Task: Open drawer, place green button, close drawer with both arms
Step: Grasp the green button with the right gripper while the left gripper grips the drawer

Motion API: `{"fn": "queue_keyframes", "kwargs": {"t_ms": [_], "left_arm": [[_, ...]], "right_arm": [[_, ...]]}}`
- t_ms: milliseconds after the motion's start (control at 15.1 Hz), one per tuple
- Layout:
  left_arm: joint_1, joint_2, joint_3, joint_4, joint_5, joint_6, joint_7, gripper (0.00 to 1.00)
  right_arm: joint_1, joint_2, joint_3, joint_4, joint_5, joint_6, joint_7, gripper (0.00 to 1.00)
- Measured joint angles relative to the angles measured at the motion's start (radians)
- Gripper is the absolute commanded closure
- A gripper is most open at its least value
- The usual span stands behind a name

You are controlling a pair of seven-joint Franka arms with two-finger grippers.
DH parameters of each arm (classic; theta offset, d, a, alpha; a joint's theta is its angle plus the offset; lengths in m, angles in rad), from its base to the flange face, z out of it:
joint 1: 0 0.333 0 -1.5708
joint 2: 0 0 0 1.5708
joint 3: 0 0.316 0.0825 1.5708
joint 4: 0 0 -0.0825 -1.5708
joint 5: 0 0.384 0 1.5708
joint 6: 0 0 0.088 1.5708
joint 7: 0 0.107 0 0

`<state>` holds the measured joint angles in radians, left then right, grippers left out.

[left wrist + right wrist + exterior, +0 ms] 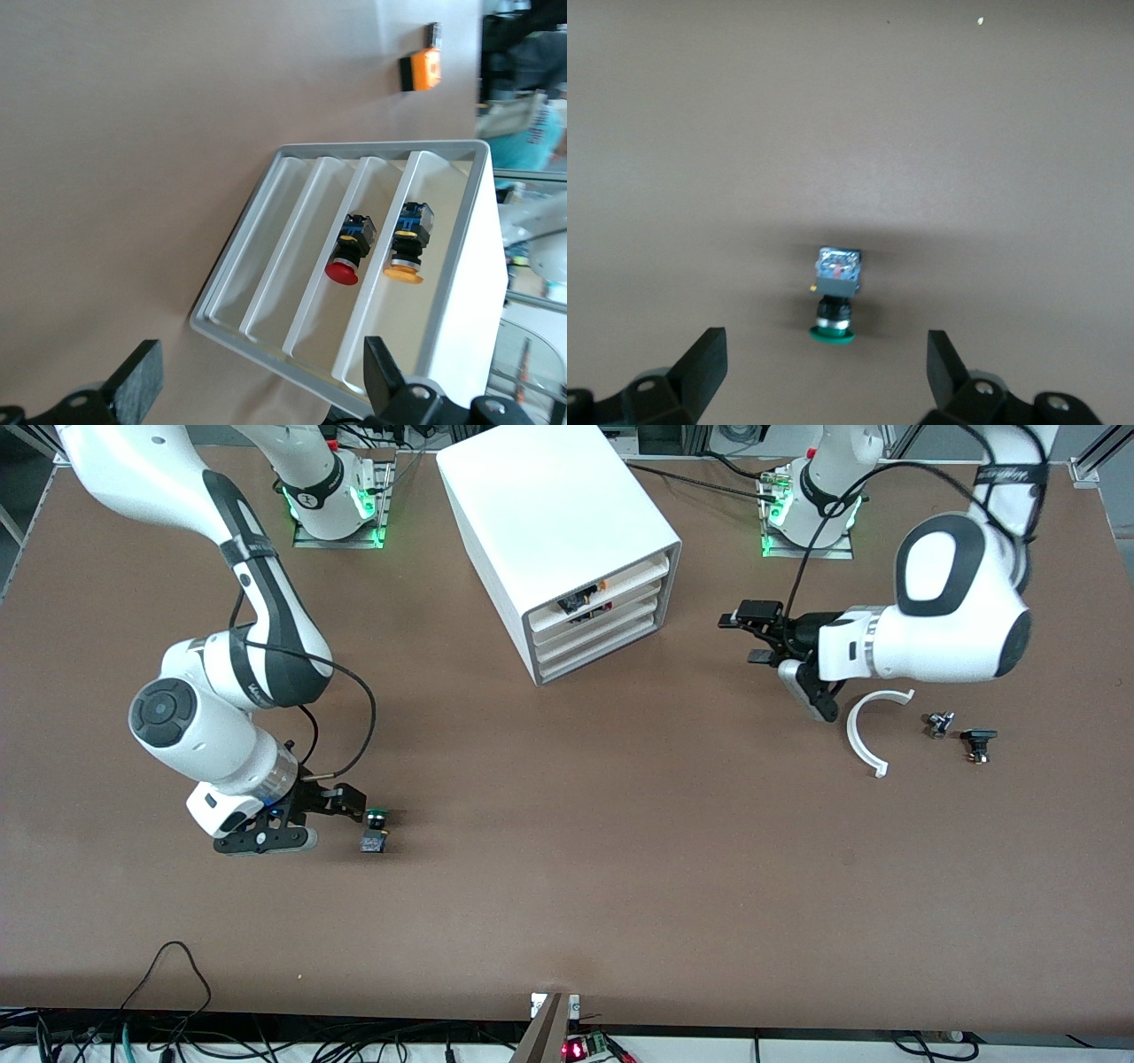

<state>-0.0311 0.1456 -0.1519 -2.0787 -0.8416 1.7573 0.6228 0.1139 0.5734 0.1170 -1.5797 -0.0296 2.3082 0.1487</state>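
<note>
Left gripper (753, 636) hanging above the bench (567, 886) toward the left arm's end, jaws spread wide with nothing between them, aimed at the front of the white cabinet (558, 540). Right gripper (332, 819) well above the bench at the right arm's end, jaws likewise wide and empty, above the green-capped button (376, 831). Cabinet standing mid-bench, well apart from the button, drawers (354, 266) stacked in its front, none visibly pulled out; red-capped push button (347, 252) and yellow-capped push button (407, 246) lying inside. Curved white plastic piece (864, 731) on the bench near the left gripper. Two small black parts (961, 731) beside that piece. Orange cube (423, 69) on the bench by the right arm.
</note>
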Motion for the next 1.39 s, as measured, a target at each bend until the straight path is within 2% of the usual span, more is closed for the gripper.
{"fn": "queue_keyframes", "kwargs": {"t_ms": [132, 264, 330, 396, 595, 793, 1057, 1123, 1189, 1388], "left_arm": [[0.001, 0.075, 0.000, -0.016, -0.095, 0.006, 0.133, 0.05], [0.000, 0.150, -0.003, -0.019, -0.160, 0.007, 0.222, 0.16], [0.000, 0.182, -0.008, -0.019, -0.181, 0.007, 0.265, 0.29], [0.000, 0.211, -0.012, -0.020, -0.197, 0.007, 0.302, 0.38], [0.000, 0.283, -0.039, -0.039, -0.251, 0.005, 0.363, 0.37], [-0.003, 0.306, -0.073, -0.088, -0.298, 0.006, 0.416, 0.37], [-0.001, 0.348, -0.076, -0.130, -0.334, 0.006, 0.521, 0.37], [-0.002, 0.364, -0.077, -0.138, -0.357, 0.006, 0.553, 0.37], [-0.004, 0.380, -0.082, -0.147, -0.380, 0.006, 0.584, 0.37], [-0.029, 0.420, -0.091, -0.174, -0.440, 0.010, 0.650, 0.37]], "right_arm": [[-0.002, 0.038, -0.002, 0.001, -0.006, 0.053, 0.000, 0.00], [-0.002, 0.076, -0.002, 0.002, -0.007, 0.102, 0.000, 0.00], [-0.001, 0.094, -0.002, 0.002, -0.007, 0.124, 0.000, 0.00], [-0.001, 0.113, -0.002, 0.003, -0.007, 0.148, 0.004, 0.00], [0.000, 0.169, -0.001, 0.009, -0.007, 0.208, 0.039, 0.00], [0.004, 0.208, -0.001, 0.012, -0.007, 0.262, 0.052, 0.00], [0.009, 0.240, -0.001, 0.013, -0.007, 0.302, 0.055, 0.01], [0.009, 0.245, -0.001, 0.013, -0.007, 0.305, 0.055, 0.06], [0.010, 0.248, -0.001, 0.012, -0.007, 0.305, 0.055, 0.15], [0.010, 0.250, -0.001, 0.013, -0.007, 0.306, 0.055, 0.54]]}}
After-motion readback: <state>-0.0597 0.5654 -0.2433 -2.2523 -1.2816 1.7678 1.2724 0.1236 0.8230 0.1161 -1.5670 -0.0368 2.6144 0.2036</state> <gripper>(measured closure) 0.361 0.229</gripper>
